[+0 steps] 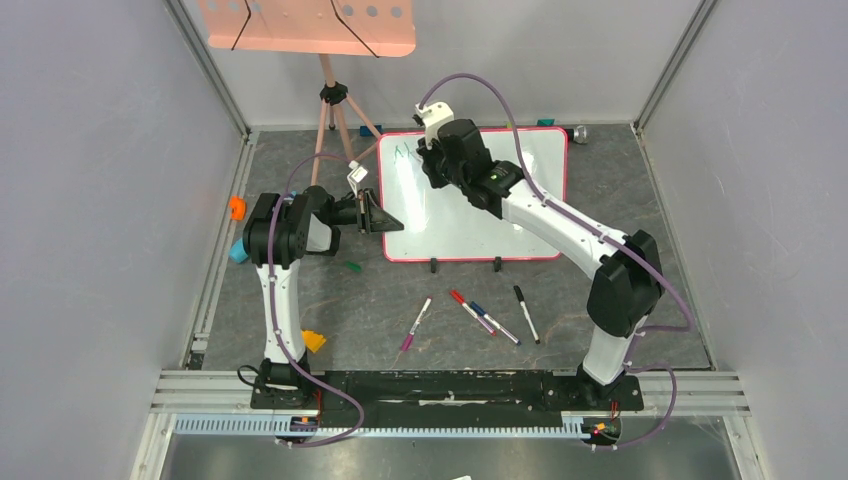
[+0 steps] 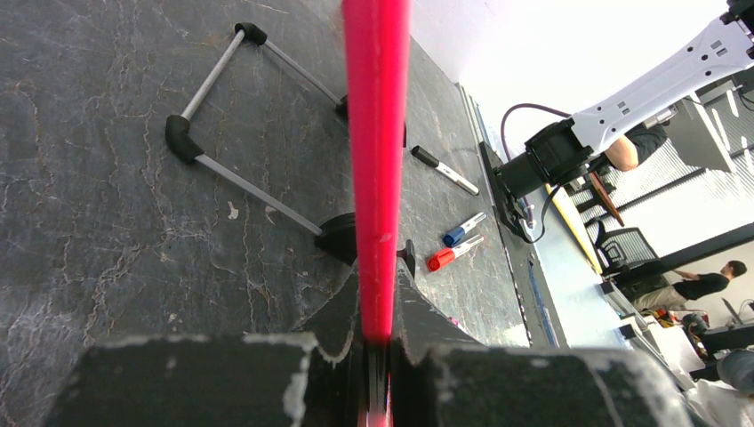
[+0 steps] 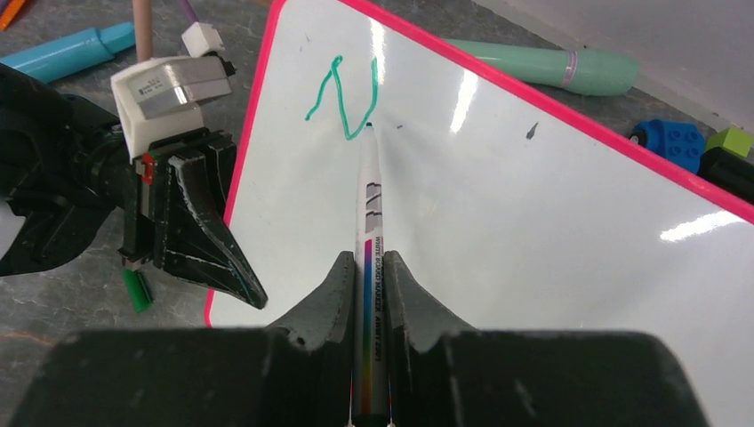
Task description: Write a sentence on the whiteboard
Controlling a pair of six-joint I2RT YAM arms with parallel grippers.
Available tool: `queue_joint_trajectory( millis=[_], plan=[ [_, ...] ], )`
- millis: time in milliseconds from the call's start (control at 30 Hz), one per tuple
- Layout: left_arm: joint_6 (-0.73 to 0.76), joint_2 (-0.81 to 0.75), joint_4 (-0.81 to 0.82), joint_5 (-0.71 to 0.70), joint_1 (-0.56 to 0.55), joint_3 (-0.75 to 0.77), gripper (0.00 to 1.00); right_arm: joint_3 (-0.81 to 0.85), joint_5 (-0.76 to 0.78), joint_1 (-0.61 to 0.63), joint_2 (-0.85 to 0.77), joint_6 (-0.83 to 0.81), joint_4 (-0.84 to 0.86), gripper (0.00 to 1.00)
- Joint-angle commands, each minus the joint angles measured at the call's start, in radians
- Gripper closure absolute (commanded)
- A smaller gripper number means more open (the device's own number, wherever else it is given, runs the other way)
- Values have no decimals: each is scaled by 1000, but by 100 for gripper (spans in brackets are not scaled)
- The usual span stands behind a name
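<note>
Table (image 1: 300, 300): dark grey, seen across the middle of the top view.
Whiteboard (image 1: 450, 225): placed upper centre of the top view.
Left end effector (image 2: 377, 342): clamped on the board's pink left edge.
Right end effector (image 3: 364, 267): clamped on a marker (image 3: 368, 205), its tip at the green stroke.
Sentence (image 3: 342, 98): only a green "N" is written, in the board's upper left corner.

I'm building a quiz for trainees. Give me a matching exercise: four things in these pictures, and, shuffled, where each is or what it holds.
1. left claw
2. right claw
3. green handwritten stroke
4. red-capped marker pen

A. lying on the dark table, in front of the board
B. shut on a white marker pen
C. shut on the edge of the pink-framed glossy white whiteboard
D. near the board's far left corner

Pairs: 1-C, 2-B, 3-D, 4-A
</note>
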Motion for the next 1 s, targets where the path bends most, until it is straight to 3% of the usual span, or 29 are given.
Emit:
queue_joint_trajectory(
  millis=[0,967],
  plan=[
    [49,32,45,-47,-6,6,98,-26,33,0,-29,-10,20,100],
    [49,32,45,-45,-6,6,98,-9,113,-2,9,2,-26,100]
  ],
)
